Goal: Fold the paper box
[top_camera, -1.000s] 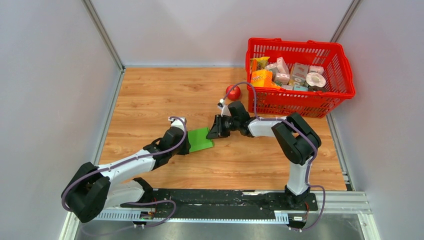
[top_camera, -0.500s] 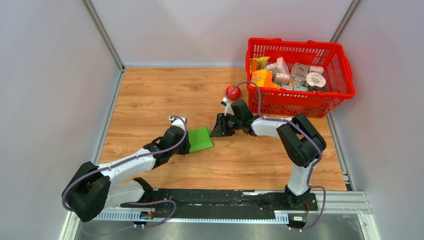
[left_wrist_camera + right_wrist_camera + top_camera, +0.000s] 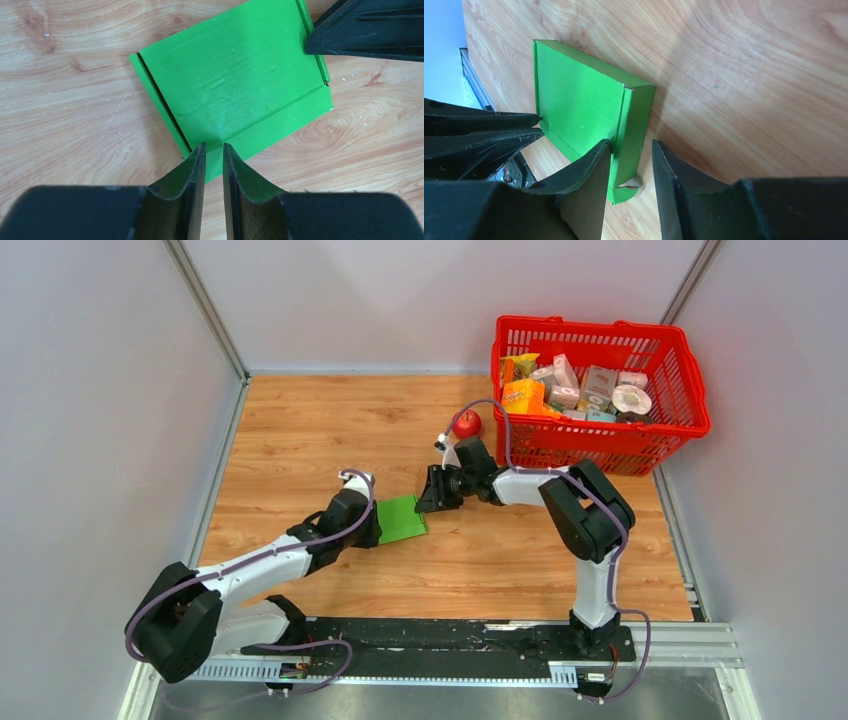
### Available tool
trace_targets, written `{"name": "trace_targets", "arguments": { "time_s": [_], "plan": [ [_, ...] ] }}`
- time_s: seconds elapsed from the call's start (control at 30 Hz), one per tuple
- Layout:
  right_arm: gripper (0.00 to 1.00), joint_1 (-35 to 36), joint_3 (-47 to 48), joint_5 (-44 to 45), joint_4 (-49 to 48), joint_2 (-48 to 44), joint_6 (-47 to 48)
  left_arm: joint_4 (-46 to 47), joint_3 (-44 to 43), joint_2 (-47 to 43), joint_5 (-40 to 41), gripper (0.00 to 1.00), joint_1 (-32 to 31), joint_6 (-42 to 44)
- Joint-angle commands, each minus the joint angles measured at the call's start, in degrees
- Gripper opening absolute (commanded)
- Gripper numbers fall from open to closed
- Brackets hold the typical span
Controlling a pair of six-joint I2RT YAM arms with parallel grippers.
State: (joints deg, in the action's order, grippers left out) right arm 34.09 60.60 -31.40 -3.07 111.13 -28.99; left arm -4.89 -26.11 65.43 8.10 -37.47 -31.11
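Note:
The paper box (image 3: 401, 518) is a bright green folded blank lying on the wooden table between my two grippers. In the left wrist view the box (image 3: 230, 85) lies flat with creased side strips. My left gripper (image 3: 214, 147) is nearly shut, with its tips down on the box's near edge and nothing between the jaws. In the right wrist view one side wall of the box (image 3: 634, 125) stands upright. My right gripper (image 3: 631, 150) is open and straddles that wall. My left gripper (image 3: 372, 527) and right gripper (image 3: 428, 503) face each other across the box.
A red apple (image 3: 467, 423) lies on the table just behind the right wrist. A red plastic basket (image 3: 690, 380) with several small printed packages stands at the back right. Grey walls enclose the table on three sides.
The right wrist has shifted slightly at the box's right edge, first a little right, then back left. The left arm and the box have barely moved.

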Motion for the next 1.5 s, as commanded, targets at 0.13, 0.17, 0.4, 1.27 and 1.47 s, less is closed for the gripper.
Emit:
{"name": "trace_targets", "arguments": {
  "time_s": [0.13,0.17,0.4,1.27,1.47],
  "plan": [
    [0.34,0.37,1.02,-2.0,-4.13,2.6,-2.73,-1.26,-2.28,-1.79,-0.54,0.29,1.08,1.14],
    [0.32,0.28,0.93,-2.09,-4.48,2.51,-2.91,-2.4,-2.54,-2.14,-0.71,0.29,1.17,1.14],
    [0.19,0.37,0.84,-3.4,-4.66,4.88,-4.49,-9.43,-3.95,-12.15,-1.42,0.5,3.46,-0.7],
    [0.11,-2.45,-0.39,-4.37,-5.28,5.15,-6.34,12.88,7.65,-8.22,-28.93,0.75,23.06,-18.72],
    [0.11,-2.53,-0.3,-4.64,-5.54,5.68,-6.69,19.99,7.74,-0.58,-30.51,0.75,23.06,-21.09]
  ]
}}
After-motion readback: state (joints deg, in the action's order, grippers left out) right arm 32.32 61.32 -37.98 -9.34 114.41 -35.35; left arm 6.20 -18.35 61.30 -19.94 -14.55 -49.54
